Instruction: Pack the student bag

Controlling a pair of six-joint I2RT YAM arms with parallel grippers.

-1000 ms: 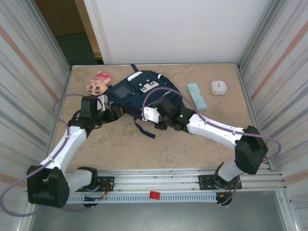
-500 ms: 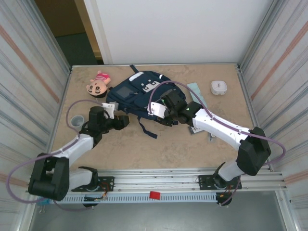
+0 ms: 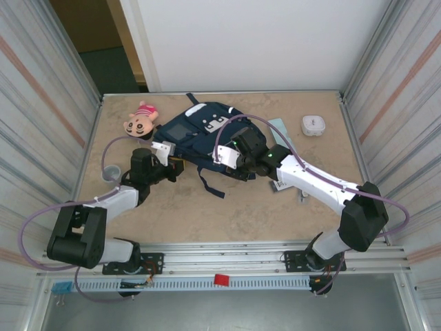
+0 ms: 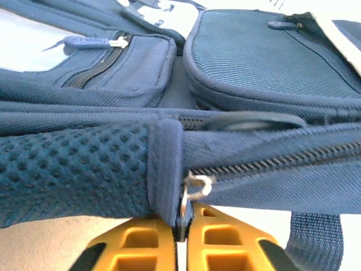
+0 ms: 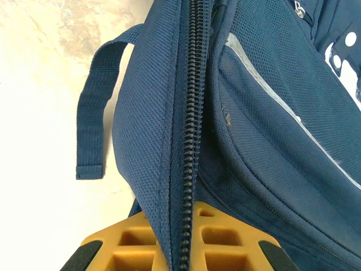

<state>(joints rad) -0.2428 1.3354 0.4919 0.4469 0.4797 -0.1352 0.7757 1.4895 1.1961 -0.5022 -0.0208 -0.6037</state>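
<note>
A navy student bag (image 3: 200,127) lies flat toward the far edge of the worktop (image 3: 207,214), a little left of centre, front pockets up, as two robot arms grip it from the near side. The left gripper (image 4: 180,227), at the bag's near left edge, has its yellow fingers pressed together on the dark tab of a zipper pull (image 4: 190,187), beside a mesh-padded panel. The right gripper (image 5: 180,220), at the bag's near right side, is clamped on the fabric along a zipper (image 5: 190,130). A loose strap (image 5: 93,113) trails over the worktop beside it. A pink-clad plush doll (image 3: 140,118) rests just left of the bag. A pale-teal case (image 3: 281,132) and a small white box (image 3: 313,125) sit to its right, toward the far right corner, and a small clear cup stands near the left edge.
</note>
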